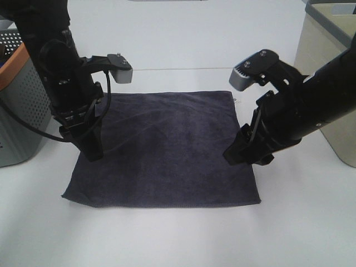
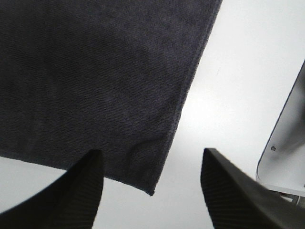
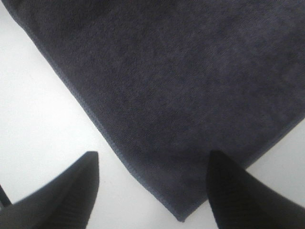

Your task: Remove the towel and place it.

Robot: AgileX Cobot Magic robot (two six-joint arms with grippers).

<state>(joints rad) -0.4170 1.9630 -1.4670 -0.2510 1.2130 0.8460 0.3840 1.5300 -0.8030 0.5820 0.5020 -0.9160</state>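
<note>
Towel (image 1: 167, 147) laid flat on table (image 1: 183, 239); placement judged done. Left gripper (image 1: 93, 149) at 9 o'clock, right gripper (image 1: 245, 153) at 3 o'clock, jaws parted, nothing held.

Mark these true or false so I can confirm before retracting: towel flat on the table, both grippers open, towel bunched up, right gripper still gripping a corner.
1. The towel lies spread flat on the white table. True.
2. The left gripper and the right gripper both stand open. True.
3. The towel is bunched in a heap. False: it lies flat, roughly square.
4. The right gripper clamps a towel corner. False: its jaws stand apart, with the corner lying loose between them.
</note>
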